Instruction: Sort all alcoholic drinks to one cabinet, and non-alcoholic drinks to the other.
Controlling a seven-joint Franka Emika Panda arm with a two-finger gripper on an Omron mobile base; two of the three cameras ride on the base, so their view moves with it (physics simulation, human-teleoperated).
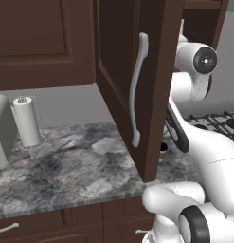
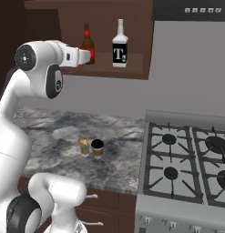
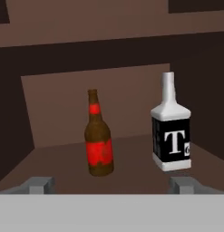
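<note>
Two alcoholic drinks stand upright on the shelf of an open dark brown wall cabinet (image 2: 132, 32): a brown bottle (image 3: 99, 145) with a red label, also in the right base view (image 2: 88, 41), and to its right a white bottle (image 3: 171, 131) with a black "T" label (image 2: 120, 45). My gripper (image 3: 112, 185) is open and empty, just in front of the shelf and facing the brown bottle; the hand (image 2: 89, 57) covers that bottle's lower part. On the counter below stand a small yellow-orange can (image 2: 84, 146) and a tan coffee cup (image 2: 97, 148) with a dark lid, side by side.
The cabinet's panelled door (image 1: 156, 71) with a long silver handle (image 1: 137, 90) stands swung open towards me, hiding most of the cup. A paper towel roll (image 1: 27, 122) stands at the counter's left. A gas stove (image 2: 186, 159) lies right of the marbled counter (image 2: 54, 132), under a grey hood (image 2: 191, 9).
</note>
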